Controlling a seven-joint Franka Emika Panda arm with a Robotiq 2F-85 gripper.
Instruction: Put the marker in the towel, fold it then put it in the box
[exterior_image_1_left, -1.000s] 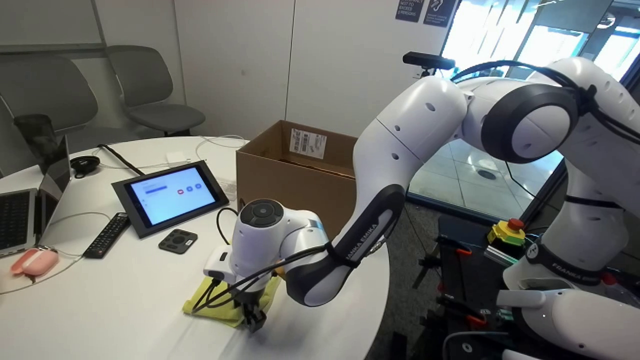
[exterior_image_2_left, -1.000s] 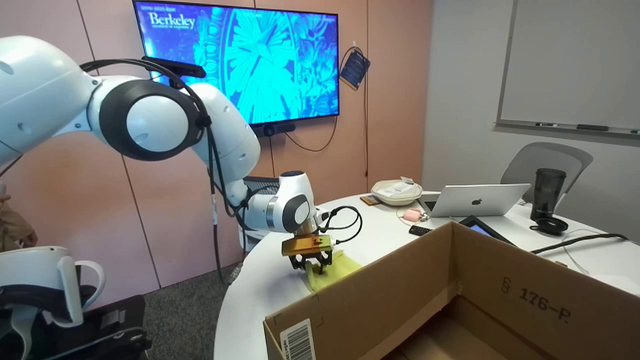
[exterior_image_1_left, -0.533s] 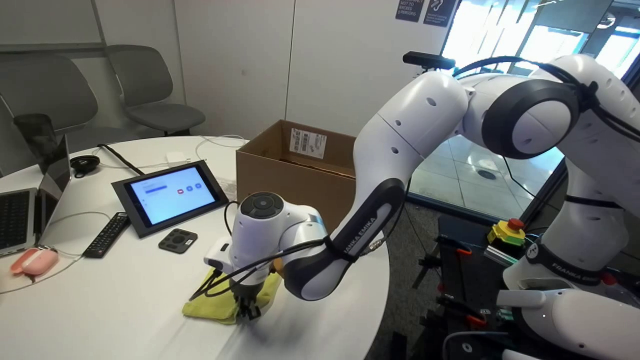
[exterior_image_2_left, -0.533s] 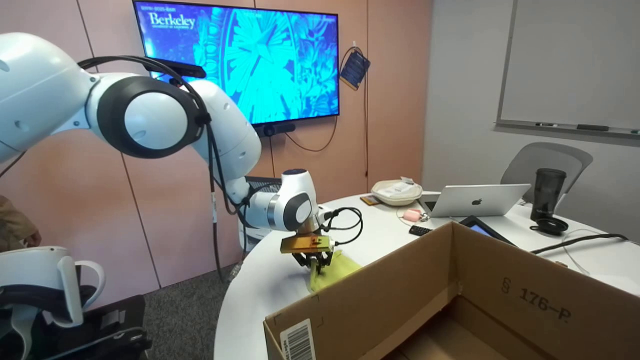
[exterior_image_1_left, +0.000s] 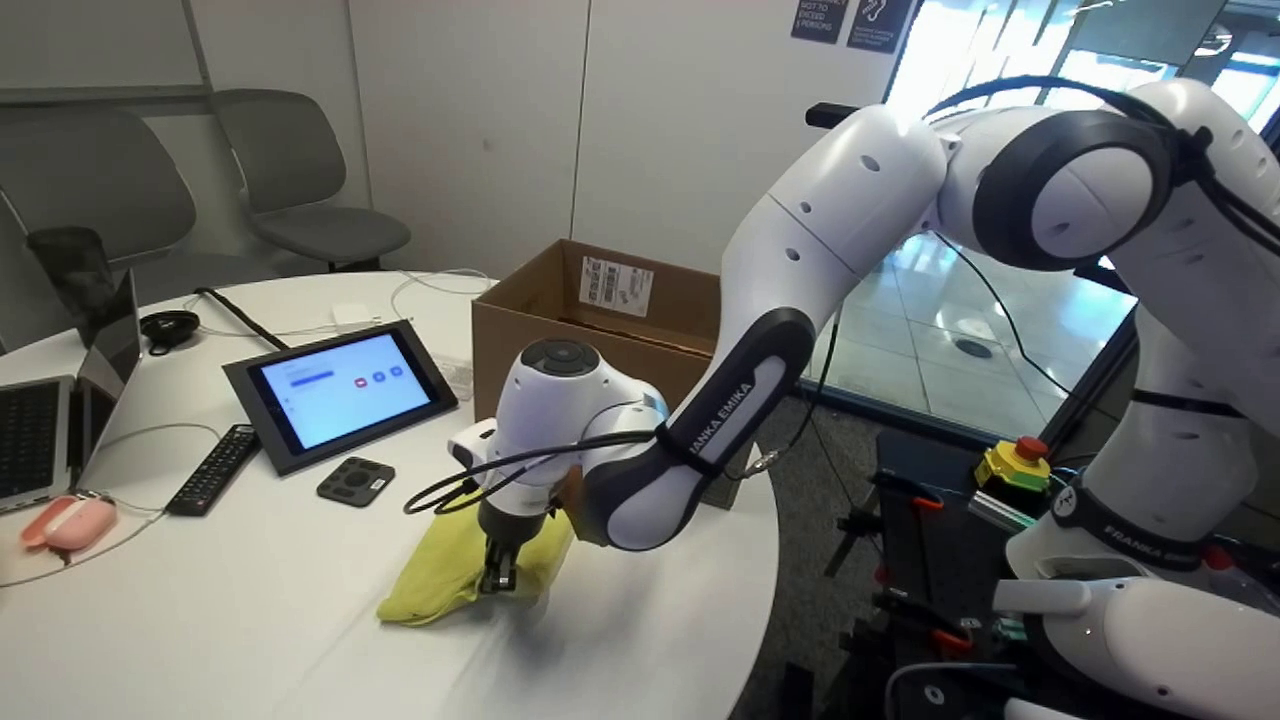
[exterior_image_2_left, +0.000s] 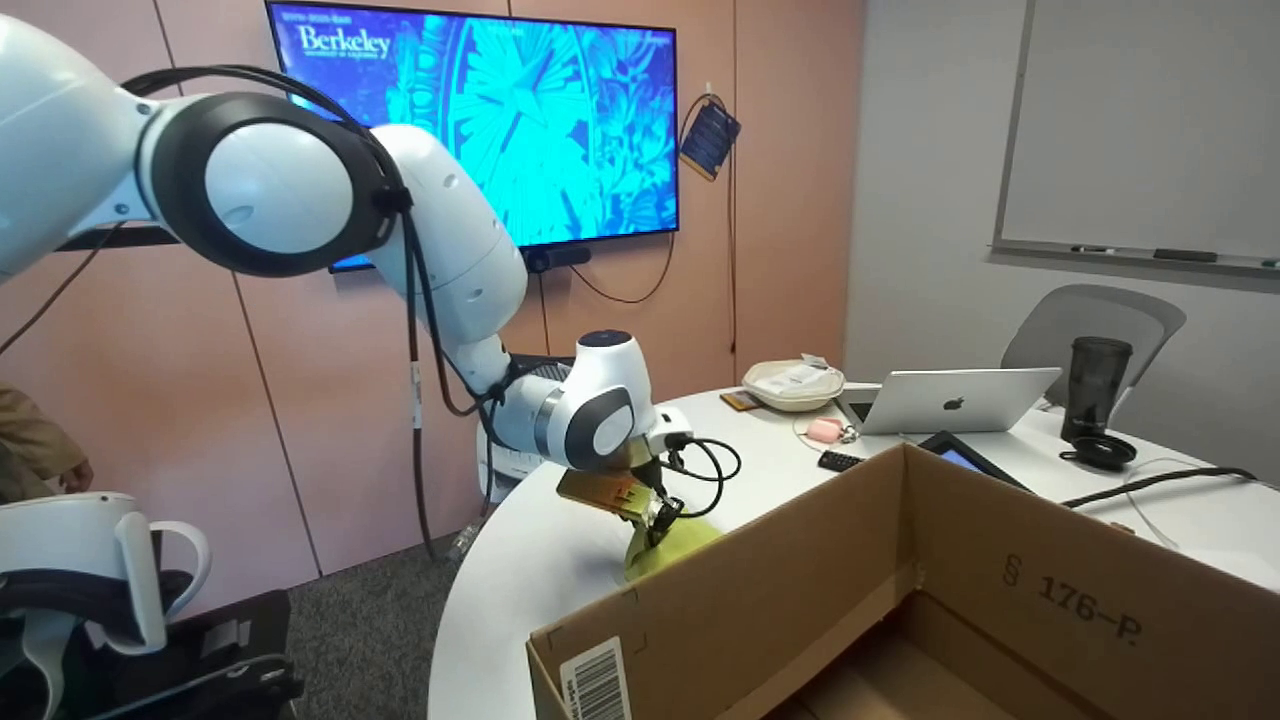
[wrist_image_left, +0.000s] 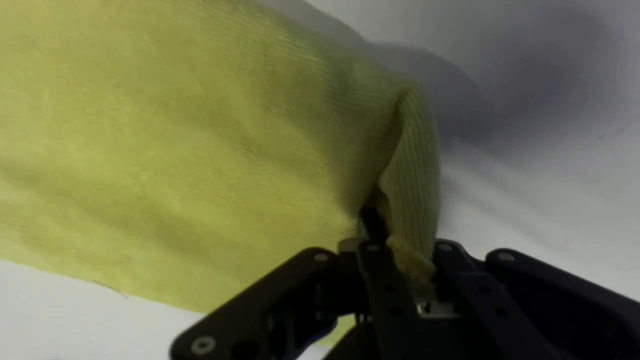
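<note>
The yellow towel (exterior_image_1_left: 440, 570) lies folded on the round white table, with one edge raised. My gripper (wrist_image_left: 405, 250) is shut on that edge; in the wrist view a bunched fold (wrist_image_left: 415, 185) of cloth runs up between its fingers. In both exterior views the gripper (exterior_image_1_left: 498, 578) is low over the near edge of the towel, and its hand (exterior_image_2_left: 605, 410) is tilted. The marker is hidden from every view. Behind the towel stands the open cardboard box (exterior_image_1_left: 590, 365), with nothing visible on the part of its floor that shows (exterior_image_2_left: 890, 670).
A tablet (exterior_image_1_left: 345, 395), a black remote (exterior_image_1_left: 213, 470), a small dark puck (exterior_image_1_left: 356, 482), a pink case (exterior_image_1_left: 70, 524) and a laptop (exterior_image_2_left: 960, 402) share the table. The box's wall (exterior_image_2_left: 740, 610) rises close beside the towel. Cables hang from the wrist.
The jaws have come together on the towel's edge. The gripper has risen and moved towards the box, tilting as it went, and the edge of the cloth has lifted with it.
</note>
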